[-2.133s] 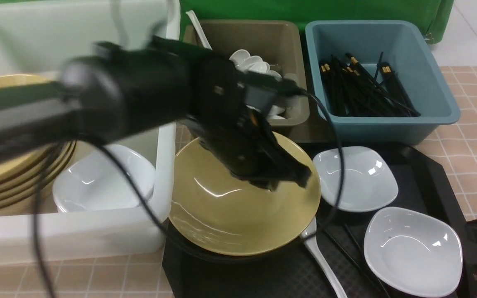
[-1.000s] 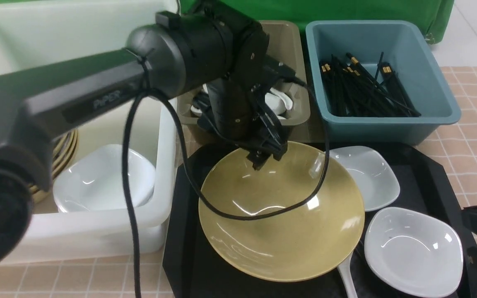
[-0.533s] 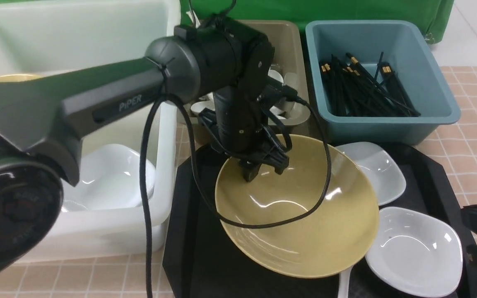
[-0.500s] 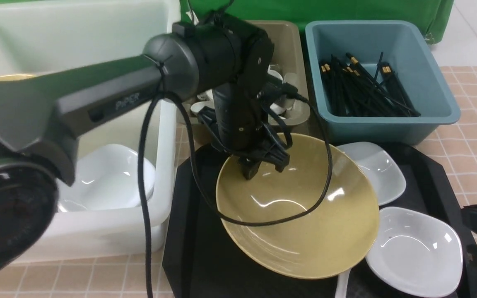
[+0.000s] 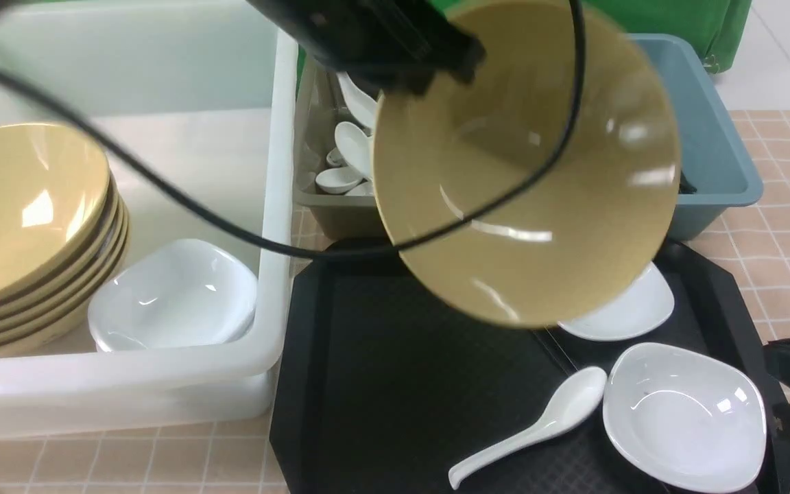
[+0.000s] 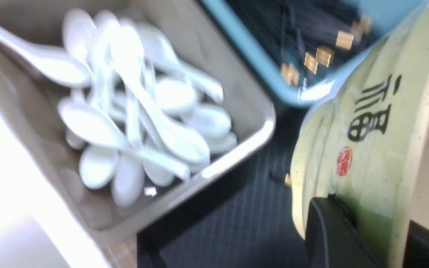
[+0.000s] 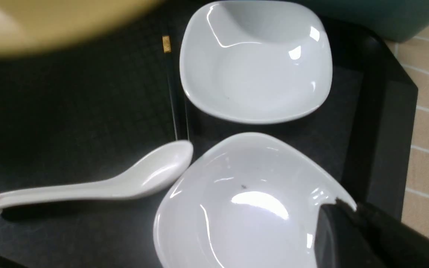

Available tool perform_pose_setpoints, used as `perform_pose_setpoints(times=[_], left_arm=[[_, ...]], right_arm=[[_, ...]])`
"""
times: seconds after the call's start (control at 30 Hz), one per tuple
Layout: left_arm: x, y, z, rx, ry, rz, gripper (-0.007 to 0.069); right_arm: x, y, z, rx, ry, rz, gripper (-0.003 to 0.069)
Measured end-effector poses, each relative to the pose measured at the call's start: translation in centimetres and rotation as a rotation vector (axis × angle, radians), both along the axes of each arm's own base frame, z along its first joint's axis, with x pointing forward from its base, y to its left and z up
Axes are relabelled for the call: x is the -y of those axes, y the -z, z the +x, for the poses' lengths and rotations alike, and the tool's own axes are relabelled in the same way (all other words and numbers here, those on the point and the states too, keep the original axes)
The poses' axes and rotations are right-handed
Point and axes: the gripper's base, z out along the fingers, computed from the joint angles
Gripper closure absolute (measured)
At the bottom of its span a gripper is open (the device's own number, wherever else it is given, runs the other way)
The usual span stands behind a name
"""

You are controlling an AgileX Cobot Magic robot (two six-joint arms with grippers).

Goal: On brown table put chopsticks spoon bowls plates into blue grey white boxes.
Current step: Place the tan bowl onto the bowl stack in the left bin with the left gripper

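My left gripper [image 5: 441, 71] is shut on the rim of a mustard-yellow bowl [image 5: 525, 171] and holds it high and tilted above the black tray, in front of the grey and blue boxes. In the left wrist view the bowl's wall [image 6: 367, 130] sits between the jaws of the left gripper [image 6: 385, 242]. My right gripper [image 5: 782, 405] is nearly shut and empty by the near white plate [image 5: 683, 415], also in the right wrist view [image 7: 244, 208]. A second plate [image 7: 255, 63], a white spoon [image 5: 532, 432] and two black chopsticks [image 7: 173, 85] lie on the tray.
The white box [image 5: 278, 206] holds a stack of yellow bowls [image 5: 25, 226] and white plates [image 5: 172, 295]. The olive-grey box [image 6: 237, 85] is full of spoons. The blue box [image 5: 717, 151] holds chopsticks [image 6: 311, 37]. The black tray [image 5: 402, 384] lies on the tan tiled table [image 5: 786, 226].
My left gripper has lifted the yellow bowl off the tray, up and tilted. That uncovered the spoon and the tray's middle. The right gripper has stayed at the near plate.
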Motion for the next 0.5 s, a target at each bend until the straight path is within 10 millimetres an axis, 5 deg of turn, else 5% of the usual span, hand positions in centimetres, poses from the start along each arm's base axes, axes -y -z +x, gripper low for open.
perform_pose_setpoints(times=[0.17,0.5], left_arm=[[-4.2,-1.5,-2.1,0.094,-0.104,-0.073,0.0615],[-20.5,2.5,-5.6,0.144,-0.742,-0.061,0.0615]], right_arm=[[0.0,0.0,0.0,0.000,0.000,0.000,0.0562],[0.0,0.0,0.0,0.000,0.000,0.000,0.0559]])
